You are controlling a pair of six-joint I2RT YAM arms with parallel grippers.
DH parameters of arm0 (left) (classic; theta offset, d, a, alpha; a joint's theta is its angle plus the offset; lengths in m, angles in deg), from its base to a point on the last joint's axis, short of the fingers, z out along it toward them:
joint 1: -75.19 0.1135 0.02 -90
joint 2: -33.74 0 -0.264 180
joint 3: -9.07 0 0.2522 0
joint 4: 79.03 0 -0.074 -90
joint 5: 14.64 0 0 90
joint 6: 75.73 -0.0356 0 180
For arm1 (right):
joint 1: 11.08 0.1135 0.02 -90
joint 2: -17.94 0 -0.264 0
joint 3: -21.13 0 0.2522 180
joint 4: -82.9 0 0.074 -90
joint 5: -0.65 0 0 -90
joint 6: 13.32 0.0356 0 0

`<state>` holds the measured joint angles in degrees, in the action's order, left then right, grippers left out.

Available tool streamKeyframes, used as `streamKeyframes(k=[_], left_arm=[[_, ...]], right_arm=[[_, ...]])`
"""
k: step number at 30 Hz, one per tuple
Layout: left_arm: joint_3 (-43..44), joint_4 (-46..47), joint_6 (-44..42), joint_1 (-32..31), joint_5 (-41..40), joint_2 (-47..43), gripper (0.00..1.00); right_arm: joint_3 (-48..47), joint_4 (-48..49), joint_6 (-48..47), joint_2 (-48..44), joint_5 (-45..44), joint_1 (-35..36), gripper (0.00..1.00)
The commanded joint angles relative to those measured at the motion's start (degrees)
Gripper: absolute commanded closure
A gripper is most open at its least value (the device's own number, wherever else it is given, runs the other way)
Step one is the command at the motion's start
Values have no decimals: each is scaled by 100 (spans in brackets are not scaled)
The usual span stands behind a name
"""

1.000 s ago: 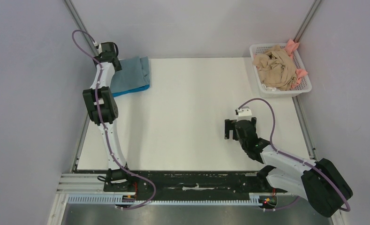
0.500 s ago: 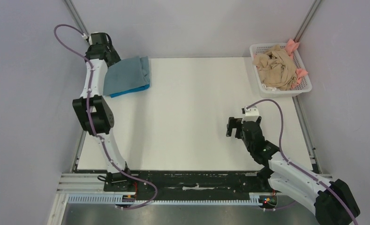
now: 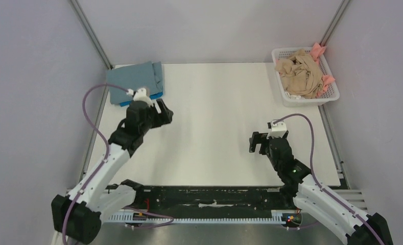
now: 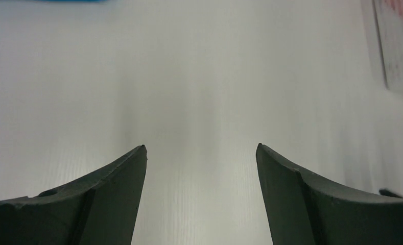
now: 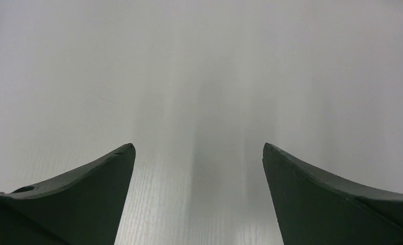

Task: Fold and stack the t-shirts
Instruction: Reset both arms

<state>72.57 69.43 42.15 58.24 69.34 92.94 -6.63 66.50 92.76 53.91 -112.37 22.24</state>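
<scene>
Approx half done: folded dusty grey-blue cloth t-shirt (image 3: 135, 80) atop bright blue t-shirt (image 3: 157, 95) upper left; crumpled beige t-shirt (image 3: 300, 74) & pink t-shirt (image 3: 318, 50) wait in white plastic basket (image 3: 311, 100) upper right; left gripper (image 4: 201, 148) & right gripper (image 5: 199, 145) spread, empty.

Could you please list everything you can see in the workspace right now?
Grey-blue shirt: one, dusty grey-blue, folded at the table's far left corner.
Bright blue shirt: one, saturated blue, under the grey-blue shirt, only its edge showing.
Beige shirt: one crumpled heap, beige, in the basket.
Pink shirt: count unclear, pink, peeking out beside the beige shirt in the basket.
Basket: one, white, far right corner.
Table: one, white.
Left end effector: one, black, open, over bare table near the folded shirts.
Right end effector: one, black, open, over bare table on the right.
</scene>
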Motion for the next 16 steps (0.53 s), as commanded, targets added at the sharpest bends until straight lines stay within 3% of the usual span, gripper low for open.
streamKeyframes(k=[1, 4, 8, 16], left_arm=[[-1535, 502, 535, -634, 104, -1091, 16], [-2283, 338, 926, -747, 153, -1788, 16], [-2467, 337, 879, -744, 103, -2254, 16], [-2440, 334, 844, -745, 160, -2139, 16]], right_arm=[[370, 214, 192, -306, -141, 2, 2], [668, 630, 300, -551, -163, 8, 2], [878, 813, 450, -695, -368, 8, 2], [912, 787, 550, -556, -688, 6, 2]])
